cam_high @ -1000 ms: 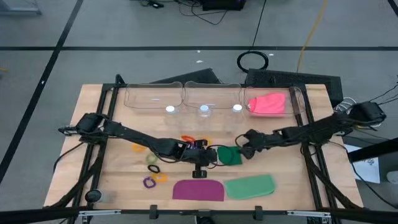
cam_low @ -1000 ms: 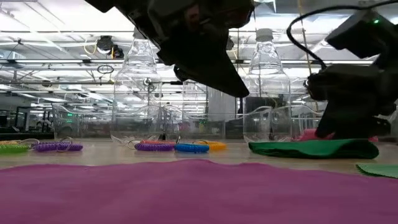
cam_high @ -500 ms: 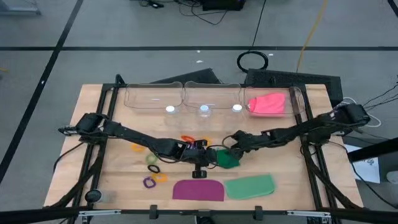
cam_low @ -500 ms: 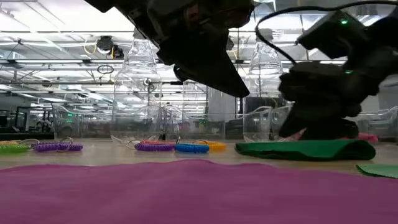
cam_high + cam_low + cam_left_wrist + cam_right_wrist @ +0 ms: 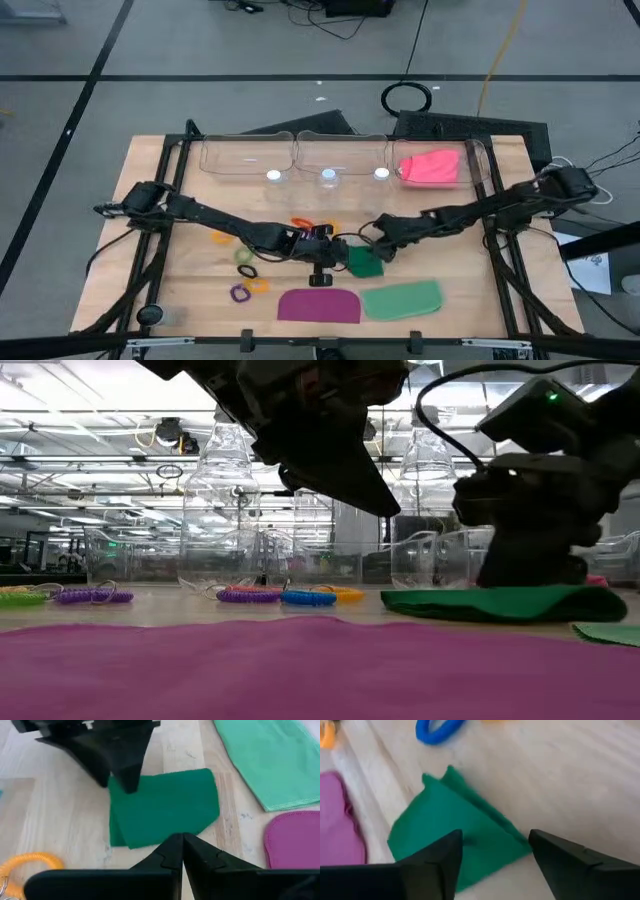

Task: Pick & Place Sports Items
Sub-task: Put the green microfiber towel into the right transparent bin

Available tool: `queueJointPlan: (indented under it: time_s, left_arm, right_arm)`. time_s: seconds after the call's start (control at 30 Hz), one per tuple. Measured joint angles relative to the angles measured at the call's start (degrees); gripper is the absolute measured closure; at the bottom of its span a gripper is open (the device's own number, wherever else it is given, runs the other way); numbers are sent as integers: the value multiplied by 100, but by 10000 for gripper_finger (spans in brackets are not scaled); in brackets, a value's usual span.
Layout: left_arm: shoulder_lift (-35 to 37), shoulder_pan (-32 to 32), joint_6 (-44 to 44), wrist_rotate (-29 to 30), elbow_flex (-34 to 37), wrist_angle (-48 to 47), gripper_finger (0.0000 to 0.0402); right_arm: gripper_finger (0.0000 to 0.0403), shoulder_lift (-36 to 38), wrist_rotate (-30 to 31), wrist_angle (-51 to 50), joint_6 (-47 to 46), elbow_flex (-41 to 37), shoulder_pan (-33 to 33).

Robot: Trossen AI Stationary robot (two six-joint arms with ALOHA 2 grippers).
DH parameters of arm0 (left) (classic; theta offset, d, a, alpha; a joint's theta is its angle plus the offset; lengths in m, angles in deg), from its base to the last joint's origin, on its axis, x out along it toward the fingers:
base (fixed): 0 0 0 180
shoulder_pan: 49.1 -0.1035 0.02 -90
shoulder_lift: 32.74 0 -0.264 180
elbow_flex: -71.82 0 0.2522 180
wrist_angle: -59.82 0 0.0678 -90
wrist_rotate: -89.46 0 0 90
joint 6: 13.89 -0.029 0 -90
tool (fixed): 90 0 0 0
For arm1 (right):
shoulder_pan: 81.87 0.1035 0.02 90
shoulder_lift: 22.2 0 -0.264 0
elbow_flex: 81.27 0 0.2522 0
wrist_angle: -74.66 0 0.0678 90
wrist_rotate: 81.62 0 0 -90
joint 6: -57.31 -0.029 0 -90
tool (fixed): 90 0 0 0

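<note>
I am looking down on a pale wooden surface [image 5: 180, 275] with a visible plank grain. My right claw [image 5: 372, 243] sits low over a dark green cloth [image 5: 364, 261] near the middle of the surface. In the right wrist view its two dark fingers [image 5: 432, 865] are spread apart, one to each side of the cloth [image 5: 452, 845], which lies folded and soft with a raised crease and a pointed corner. I cannot tell whether the fingertips touch it.

My left claw [image 5: 325, 250] hovers just beside the same cloth; in the left wrist view its fingers [image 5: 175, 852] are pressed together into a narrow wedge, holding nothing.

Near the front edge lie two more flat soft pieces: a purple cloth [image 5: 318, 305] with rounded corners and, beside it, a light green cloth [image 5: 402, 299] with a stitched hem. A pink cloth [image 5: 433, 166] lies crumpled in the rightmost of three clear plastic bins [image 5: 246, 155] along the far edge.

Small coiled elastic rings [image 5: 248, 270] in purple, orange, green and black lie scattered to the left of the claws. A blue ring [image 5: 308, 598] lies with others behind the purple cloth in the low view.
</note>
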Motion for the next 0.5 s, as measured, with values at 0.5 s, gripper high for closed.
queueJointPlan:
  time_s: [0.5]
  left_arm:
    - [0, 0, 26, 0, 0, 2, 392]
  right_arm:
    - [304, 119, 88, -480, 247, -2, 7]
